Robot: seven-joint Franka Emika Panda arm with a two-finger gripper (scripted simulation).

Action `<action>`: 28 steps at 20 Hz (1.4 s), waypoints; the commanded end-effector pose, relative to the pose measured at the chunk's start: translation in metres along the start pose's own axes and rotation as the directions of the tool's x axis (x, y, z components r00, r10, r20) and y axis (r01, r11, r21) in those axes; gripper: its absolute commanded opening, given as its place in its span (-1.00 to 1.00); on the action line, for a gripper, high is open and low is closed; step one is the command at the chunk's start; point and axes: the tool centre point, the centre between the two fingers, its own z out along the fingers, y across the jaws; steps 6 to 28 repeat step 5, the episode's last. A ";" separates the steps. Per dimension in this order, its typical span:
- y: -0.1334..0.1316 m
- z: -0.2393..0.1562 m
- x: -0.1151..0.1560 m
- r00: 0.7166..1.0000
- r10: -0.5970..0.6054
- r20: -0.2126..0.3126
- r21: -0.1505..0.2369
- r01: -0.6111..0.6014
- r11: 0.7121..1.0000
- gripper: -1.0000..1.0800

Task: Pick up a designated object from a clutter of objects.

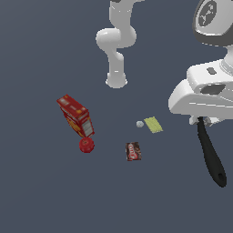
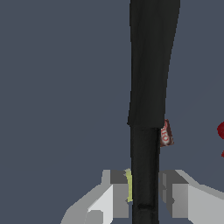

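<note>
My gripper [image 1: 203,121] is shut on the long black spatula [image 1: 210,154], which hangs down from it at the exterior view's right, clear of the other objects. In the wrist view the spatula [image 2: 151,65] runs out from between my two fingers [image 2: 117,192], with its wide part farther from my gripper [image 2: 144,189]. The rest of the clutter lies on the dark floor: a red cracker box [image 1: 76,116], a red ball [image 1: 86,144], a small dark red packet [image 1: 133,151], a yellow-green card [image 1: 153,124] and a tiny white ball [image 1: 139,124].
The arm's white base [image 1: 116,81] stands behind the clutter. In the wrist view the packet [image 2: 166,133] peeks out beside the spatula, a sliver of the card [image 2: 128,186] shows by one finger, and the red ball [image 2: 222,130] sits at the frame's edge.
</note>
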 end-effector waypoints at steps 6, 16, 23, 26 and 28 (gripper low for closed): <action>-0.001 -0.011 0.000 1.000 0.000 0.000 0.000 0.000 1.000 -1.00; -0.001 -0.011 0.000 1.000 0.000 0.000 0.000 0.000 1.000 -1.00; -0.001 -0.011 0.000 1.000 0.000 0.000 0.000 0.000 1.000 -1.00; -0.001 -0.011 0.000 1.000 0.000 0.000 0.000 0.000 1.000 -1.00; -0.001 -0.011 0.000 1.000 0.000 0.000 0.000 0.000 1.000 -1.00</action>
